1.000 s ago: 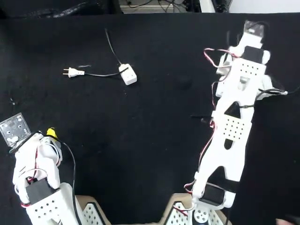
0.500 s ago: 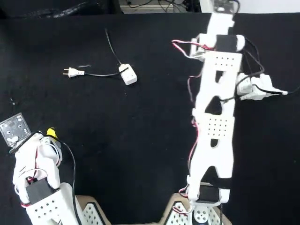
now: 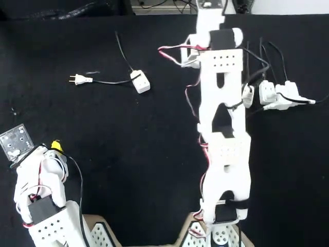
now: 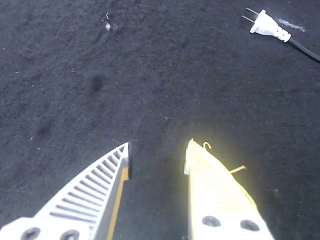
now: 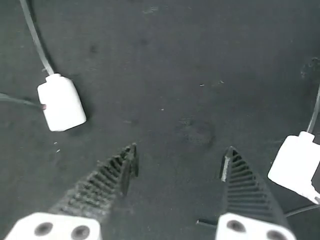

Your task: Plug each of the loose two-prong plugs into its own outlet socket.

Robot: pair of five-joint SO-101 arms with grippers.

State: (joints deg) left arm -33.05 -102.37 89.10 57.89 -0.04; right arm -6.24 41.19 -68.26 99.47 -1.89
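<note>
A loose white two-prong plug (image 3: 77, 79) lies at the far left of the black table, its black cord running to a white outlet socket (image 3: 140, 81). The same plug (image 4: 267, 24) lies well ahead of my left gripper (image 4: 157, 156), which is open and low over bare cloth at the near left. My right gripper (image 5: 180, 152) is open above bare cloth, with the white socket (image 5: 60, 102) off to one side and another white block (image 5: 297, 162) to the other. Nothing is between either pair of fingers.
The right arm (image 3: 222, 103) stretches from the near edge to the table's far edge. Beside it on the right lie several white plugs and socket blocks (image 3: 277, 95) with black cords. The left arm (image 3: 41, 185) sits in the near left corner.
The right arm has swung leftward over the table, uncovering the cluster of white plugs and sockets on the right. The left arm, the loose plug and its socket have not moved.
</note>
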